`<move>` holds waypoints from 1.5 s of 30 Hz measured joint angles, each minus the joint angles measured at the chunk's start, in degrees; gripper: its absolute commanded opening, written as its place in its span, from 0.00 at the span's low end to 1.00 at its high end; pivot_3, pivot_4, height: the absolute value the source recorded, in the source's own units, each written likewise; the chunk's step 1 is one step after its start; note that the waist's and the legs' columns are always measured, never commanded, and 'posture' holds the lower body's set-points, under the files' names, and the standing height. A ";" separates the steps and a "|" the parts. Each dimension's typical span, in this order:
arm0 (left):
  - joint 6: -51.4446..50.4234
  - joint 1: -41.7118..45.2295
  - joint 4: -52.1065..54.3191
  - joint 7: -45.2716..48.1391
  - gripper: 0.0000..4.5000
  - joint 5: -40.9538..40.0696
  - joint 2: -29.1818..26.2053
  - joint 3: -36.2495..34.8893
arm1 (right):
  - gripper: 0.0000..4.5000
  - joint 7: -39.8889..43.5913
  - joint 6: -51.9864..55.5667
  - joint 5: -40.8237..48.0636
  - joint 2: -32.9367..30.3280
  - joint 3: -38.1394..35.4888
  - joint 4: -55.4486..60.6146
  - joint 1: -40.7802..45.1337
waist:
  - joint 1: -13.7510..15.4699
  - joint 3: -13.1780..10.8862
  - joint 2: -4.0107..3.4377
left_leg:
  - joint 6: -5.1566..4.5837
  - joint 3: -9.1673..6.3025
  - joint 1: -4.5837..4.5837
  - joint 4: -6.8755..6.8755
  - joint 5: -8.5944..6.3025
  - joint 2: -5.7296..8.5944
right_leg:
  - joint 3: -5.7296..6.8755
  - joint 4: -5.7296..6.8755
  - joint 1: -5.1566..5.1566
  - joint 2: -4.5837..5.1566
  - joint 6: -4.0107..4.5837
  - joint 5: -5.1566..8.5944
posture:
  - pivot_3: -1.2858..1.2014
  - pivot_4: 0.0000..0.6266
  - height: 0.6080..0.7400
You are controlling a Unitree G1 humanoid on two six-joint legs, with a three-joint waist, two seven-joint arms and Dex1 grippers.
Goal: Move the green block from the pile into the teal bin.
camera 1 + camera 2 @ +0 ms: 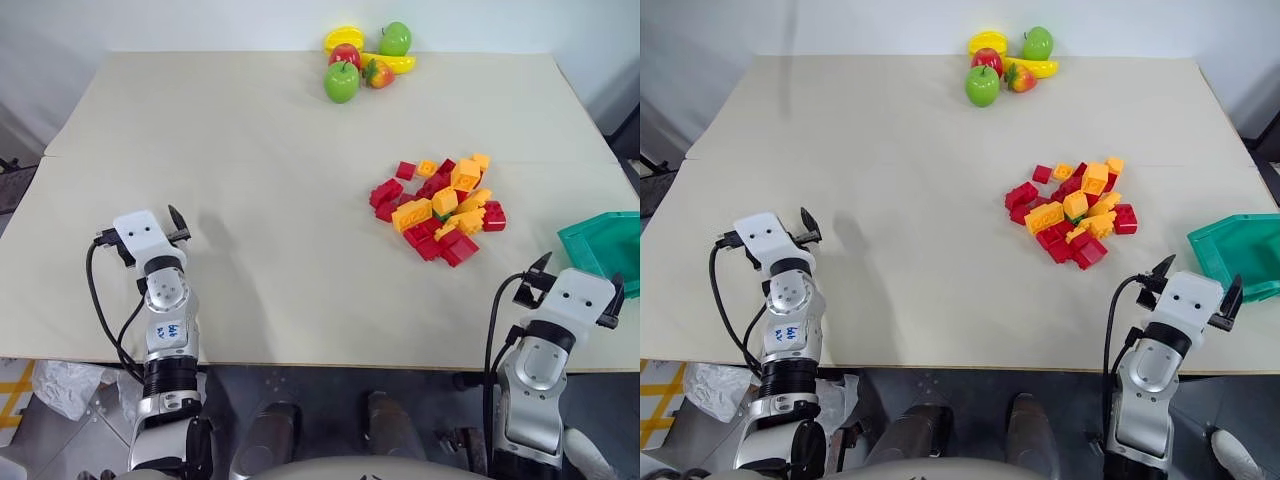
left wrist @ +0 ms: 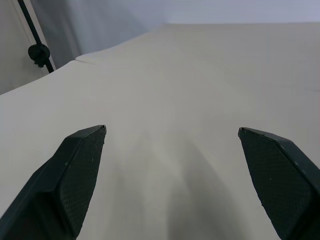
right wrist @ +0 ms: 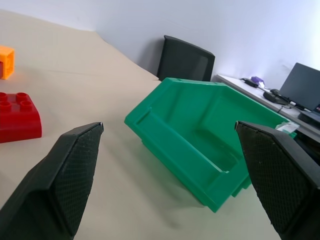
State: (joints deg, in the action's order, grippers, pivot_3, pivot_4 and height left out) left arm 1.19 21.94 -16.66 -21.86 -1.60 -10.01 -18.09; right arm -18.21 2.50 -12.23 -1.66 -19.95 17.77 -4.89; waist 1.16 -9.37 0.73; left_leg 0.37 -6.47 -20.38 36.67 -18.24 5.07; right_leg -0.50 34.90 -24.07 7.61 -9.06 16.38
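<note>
Both hands are spread apart and hold nothing — the left hand (image 1: 180,225) over the table's (image 1: 260,180) near left edge, the right hand (image 1: 578,281) at its near right corner, beside the teal bin (image 1: 600,245). The green block (image 1: 441,214) — barely visible — sits inside the pile (image 1: 440,208).

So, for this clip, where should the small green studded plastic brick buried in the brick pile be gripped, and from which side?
Probably from straight above. The small green studded plastic brick shows just a sliver, hemmed in by the red and orange-yellow bricks of the loose pile, so no side approach looks free. Pinch its exposed upper edges with the open right gripper, the one nearer the pile.
</note>
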 measured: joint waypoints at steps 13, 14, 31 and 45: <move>-2.26 6.28 -6.60 17.34 1.00 -6.01 -2.73 2.64 | 0.98 10.94 4.32 5.45 -5.52 1.77 4.70 -0.52 | 0.00 -0.01 -0.01 | -0.03 0.01 -0.05 0.28 -0.03 0.01 | 0.01 0.11 0.01 -0.03 0.00 0.00 | 0.52 0.24 1.00; -2.27 7.14 -7.37 20.13 1.00 -6.42 -3.31 3.33 | 0.98 12.82 5.37 6.44 -6.78 1.87 5.30 -0.47 | 0.00 -0.01 0.00 | -0.03 0.00 -0.05 0.31 -0.03 0.01 | 0.02 0.10 0.05 -0.03 0.00 0.00 | 0.52 0.24 1.00; 10.53 16.47 -21.48 94.25 1.00 -18.52 -11.00 16.81 | 0.63 43.61 30.43 23.45 -28.87 12.44 11.62 13.66 | -1.18 -0.32 -0.11 | -0.12 -0.10 -0.17 0.48 -0.09 -0.06 | 0.17 0.01 0.10 0.02 0.00 -0.01 | 0.52 0.24 1.00; 16.57 25.40 -34.90 107.81 1.00 -20.21 -11.23 14.63 | 0.00 37.45 48.72 25.90 -19.54 19.55 2.13 33.99 | -1.58 -0.34 -0.13 | -0.22 -0.10 -0.92 0.68 -0.15 0.01 | 0.18 0.31 -0.59 0.09 -0.06 -0.06 | 0.52 0.24 1.00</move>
State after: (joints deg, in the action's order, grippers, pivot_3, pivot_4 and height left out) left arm 17.76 47.35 -51.55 85.95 -21.82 -21.24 -3.46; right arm 19.24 51.23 13.67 -21.20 -0.41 19.90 29.10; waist -0.42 -9.70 0.60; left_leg 0.15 -6.57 -21.30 37.35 -18.39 5.08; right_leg -0.33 35.21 -24.66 7.69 -9.12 16.32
